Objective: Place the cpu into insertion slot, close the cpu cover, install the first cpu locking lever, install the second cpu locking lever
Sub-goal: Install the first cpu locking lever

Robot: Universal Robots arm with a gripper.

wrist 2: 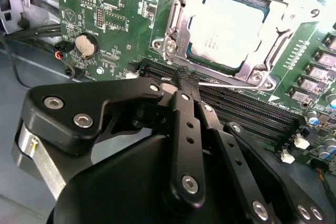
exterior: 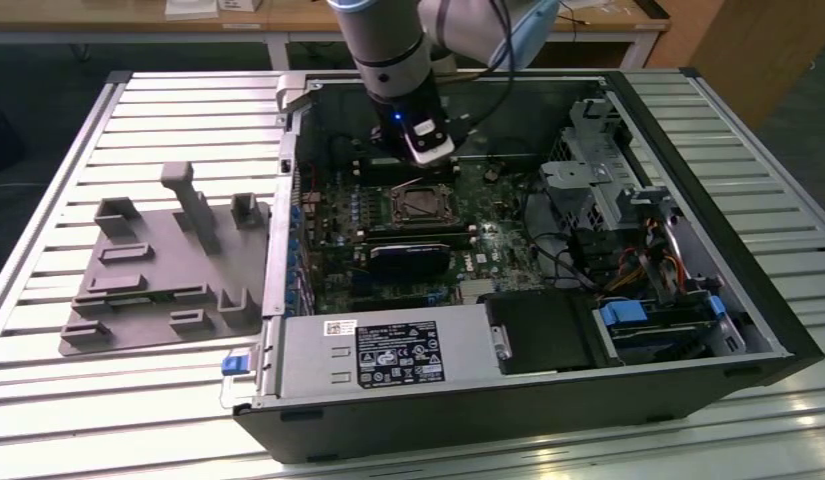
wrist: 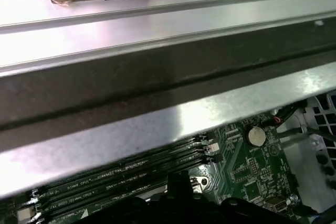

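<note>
The gripper [wrist 2: 183,75], fingers pinched together, hangs just beside the cpu [wrist 2: 228,30], which the cpu cover [wrist 2: 177,27] frames

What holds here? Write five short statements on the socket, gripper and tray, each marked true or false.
1. The small square cpu with the dull silver top sits in the metal-rimmed insertion slot. True.
2. The thin silver-grey metal cpu cover stands upright. False: it lies down around the cpu.
3. The black gripper holds the cpu. False: it is by the long black memory slots, apart from the cpu.
4. A round silver coin cell sits on the green circuit board. True.
5. The grey moulded tray lies inside the black computer case. False: it lies on the slatted table, at the exterior view's left of the case.
</note>
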